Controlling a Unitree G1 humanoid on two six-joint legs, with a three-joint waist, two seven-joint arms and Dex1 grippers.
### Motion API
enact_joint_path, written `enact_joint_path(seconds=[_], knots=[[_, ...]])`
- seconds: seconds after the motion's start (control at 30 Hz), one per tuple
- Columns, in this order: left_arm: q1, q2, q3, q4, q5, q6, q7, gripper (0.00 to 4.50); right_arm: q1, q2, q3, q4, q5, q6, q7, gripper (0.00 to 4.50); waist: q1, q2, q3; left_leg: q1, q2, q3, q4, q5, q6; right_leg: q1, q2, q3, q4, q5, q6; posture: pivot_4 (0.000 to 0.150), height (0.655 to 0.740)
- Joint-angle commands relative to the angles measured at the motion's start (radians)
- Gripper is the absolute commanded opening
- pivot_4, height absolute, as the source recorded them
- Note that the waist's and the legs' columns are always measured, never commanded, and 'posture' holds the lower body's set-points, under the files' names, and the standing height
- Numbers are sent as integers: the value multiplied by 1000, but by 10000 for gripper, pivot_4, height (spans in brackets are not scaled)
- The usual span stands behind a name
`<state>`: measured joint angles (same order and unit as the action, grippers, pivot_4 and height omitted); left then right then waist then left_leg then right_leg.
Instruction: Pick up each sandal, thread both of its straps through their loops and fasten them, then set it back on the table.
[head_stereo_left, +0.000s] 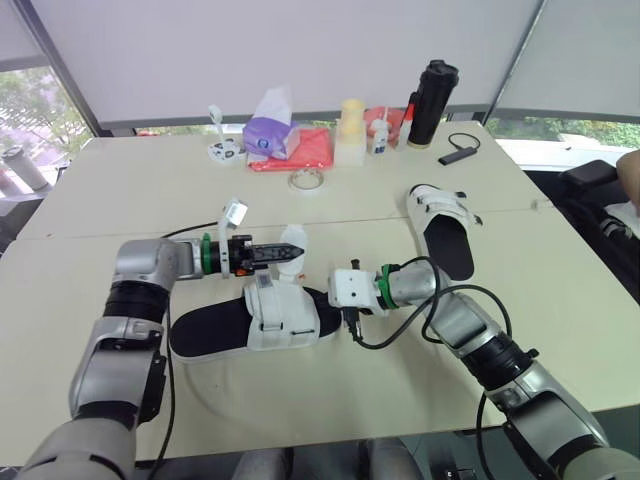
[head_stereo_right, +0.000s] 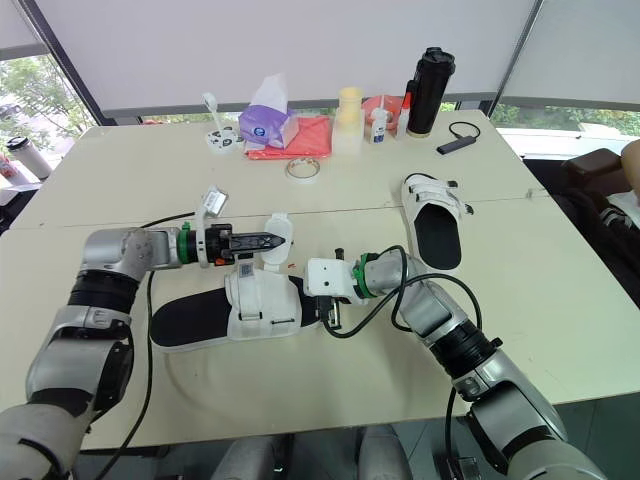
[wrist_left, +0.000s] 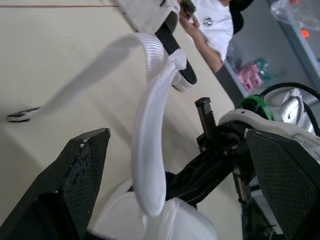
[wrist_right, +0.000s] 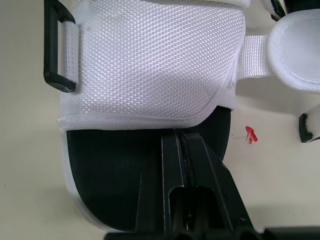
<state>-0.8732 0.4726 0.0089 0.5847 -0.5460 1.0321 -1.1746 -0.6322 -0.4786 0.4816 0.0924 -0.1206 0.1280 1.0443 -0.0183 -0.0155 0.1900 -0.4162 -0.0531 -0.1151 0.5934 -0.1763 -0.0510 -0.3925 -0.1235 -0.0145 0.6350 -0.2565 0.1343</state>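
Threading step: left gripper (head_stereo_left: 290, 252) gapes around the sandal's (head_stereo_left: 250, 325) raised strap (wrist_left: 150, 150) (right gripper (wrist_right: 182, 137) closed, resting on the insole (wrist_right: 110, 170)); next, pinch it toward the loop (wrist_right: 55, 50).

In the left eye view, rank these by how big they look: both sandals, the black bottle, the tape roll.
1. near sandal, though it lies closest to the camera, so its lead over the other sandal is unsure
2. far sandal
3. black bottle
4. tape roll
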Motion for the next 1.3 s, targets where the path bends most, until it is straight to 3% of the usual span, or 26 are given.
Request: enact_joint_path(seconds=[0.03, 0.43, 1.3], knots=[[-91, -54, 31, 110, 9, -47, 30, 44799, 7, -11, 11, 35, -42, 17, -6, 0, 2, 0, 0, 0, 0, 0, 0, 0, 0, 0, 0, 0, 0, 0, 0, 1500, 7400], [-256, -133, 226, 406, -8, -164, 165, 44799, 13, -12, 7, 24, -46, 23, -9, 0, -1, -1, 1, 0, 0, 0, 0, 0, 0, 0, 0, 0, 0, -2, 4, 1500, 7400], [-290, -100, 259, 424, 33, -214, 135, 44799, 15, -4, 11, 27, -46, 25, -13, 0, -2, -1, 1, 0, 0, 0, 0, 0, 0, 0, 0, 0, 0, -2, 4, 1500, 7400]])
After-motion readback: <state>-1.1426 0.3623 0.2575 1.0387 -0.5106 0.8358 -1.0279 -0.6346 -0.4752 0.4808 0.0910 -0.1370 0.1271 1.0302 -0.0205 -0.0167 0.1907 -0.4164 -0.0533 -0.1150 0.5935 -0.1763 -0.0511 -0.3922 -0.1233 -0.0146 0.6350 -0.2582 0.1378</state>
